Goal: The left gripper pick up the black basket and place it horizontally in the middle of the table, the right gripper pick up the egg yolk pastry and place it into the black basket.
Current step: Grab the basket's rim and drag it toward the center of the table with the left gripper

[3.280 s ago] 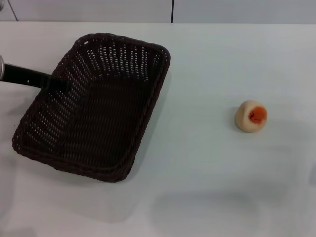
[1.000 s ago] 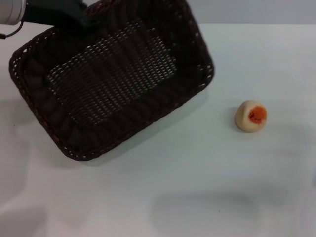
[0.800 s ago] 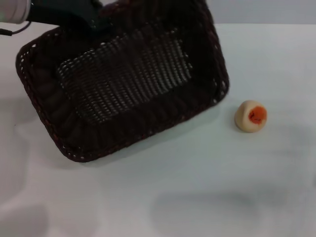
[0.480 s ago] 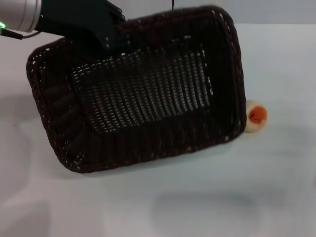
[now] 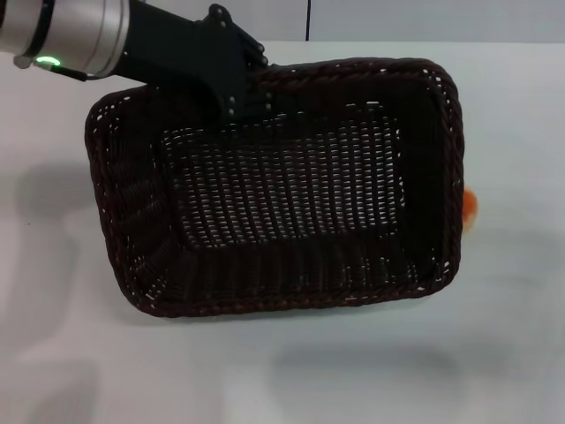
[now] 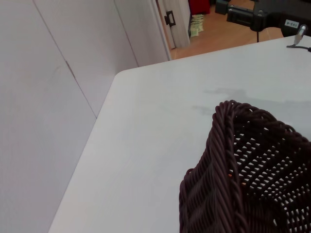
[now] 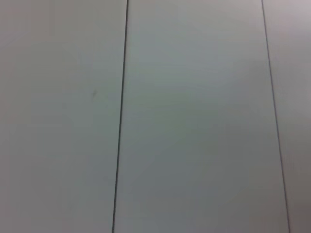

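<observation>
My left gripper (image 5: 240, 95), on the silver arm with the green light, is shut on the far rim of the black basket (image 5: 282, 190) and holds it raised above the white table (image 5: 353, 362), long side across the head view. The basket's corner also shows in the left wrist view (image 6: 252, 170). The egg yolk pastry (image 5: 470, 208) is almost hidden behind the basket's right rim; only an orange sliver shows. My right gripper is out of view; its wrist camera shows only a blank wall.
A wall with a dark seam (image 5: 308, 19) runs behind the table's far edge. The table's corner and edge show in the left wrist view (image 6: 116, 77), with a wooden floor and dark equipment (image 6: 262, 14) beyond.
My left gripper has carried the lifted basket rightward and toward the middle, turning it more level across the view. The basket now covers most of the pastry.
</observation>
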`<state>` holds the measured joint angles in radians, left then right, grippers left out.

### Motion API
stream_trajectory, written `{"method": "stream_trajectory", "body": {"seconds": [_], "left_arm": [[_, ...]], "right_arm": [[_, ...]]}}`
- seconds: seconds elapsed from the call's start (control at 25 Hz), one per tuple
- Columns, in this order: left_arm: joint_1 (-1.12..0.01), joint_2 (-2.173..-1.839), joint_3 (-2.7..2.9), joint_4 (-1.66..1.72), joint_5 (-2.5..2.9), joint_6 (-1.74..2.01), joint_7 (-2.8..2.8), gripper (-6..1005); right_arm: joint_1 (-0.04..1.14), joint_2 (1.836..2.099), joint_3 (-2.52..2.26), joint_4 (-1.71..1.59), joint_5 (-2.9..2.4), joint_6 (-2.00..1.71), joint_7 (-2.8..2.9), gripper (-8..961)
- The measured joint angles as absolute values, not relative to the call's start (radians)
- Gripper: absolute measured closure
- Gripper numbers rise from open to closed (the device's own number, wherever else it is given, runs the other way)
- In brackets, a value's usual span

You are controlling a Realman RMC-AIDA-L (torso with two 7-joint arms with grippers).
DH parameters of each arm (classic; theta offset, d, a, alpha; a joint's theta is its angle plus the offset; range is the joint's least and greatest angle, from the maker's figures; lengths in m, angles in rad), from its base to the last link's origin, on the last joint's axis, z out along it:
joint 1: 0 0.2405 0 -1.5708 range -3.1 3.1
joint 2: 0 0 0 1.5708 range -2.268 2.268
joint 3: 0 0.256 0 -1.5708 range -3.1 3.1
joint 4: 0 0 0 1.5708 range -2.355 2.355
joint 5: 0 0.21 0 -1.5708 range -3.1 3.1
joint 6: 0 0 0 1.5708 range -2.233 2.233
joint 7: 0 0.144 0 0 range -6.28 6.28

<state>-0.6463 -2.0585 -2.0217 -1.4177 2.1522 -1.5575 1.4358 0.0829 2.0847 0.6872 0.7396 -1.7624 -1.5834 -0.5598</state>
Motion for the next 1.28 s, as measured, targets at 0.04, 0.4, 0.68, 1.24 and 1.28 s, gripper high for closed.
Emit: {"method": "stream_trajectory", "body": {"seconds": [0.04, 0.4, 0.68, 1.24, 1.28], "left_arm": [[-0.649, -2.059, -2.013, -1.417, 2.153, -1.548, 1.437, 748], [-0.704, -2.059, -1.97, -1.362, 2.196, -1.482, 1.443, 724], [-0.699, -2.059, -1.977, -1.354, 2.193, -1.476, 1.449, 705], [-0.669, -2.061, -1.998, -1.364, 2.186, -1.417, 1.414, 668], [-0.667, -2.061, -1.996, -1.364, 2.186, -1.416, 1.415, 665]], "right_arm": [[0.081, 2.085, 0.687, 0.74, -1.762, -1.584, -0.56, 332], [0.068, 2.085, 0.685, 0.74, -1.762, -1.587, -0.555, 332], [0.06, 2.085, 0.673, 0.735, -1.762, -1.601, -0.539, 332], [0.06, 2.083, 0.665, 0.744, -1.763, -1.613, -0.539, 332], [0.06, 2.083, 0.664, 0.744, -1.763, -1.616, -0.539, 332]]}}
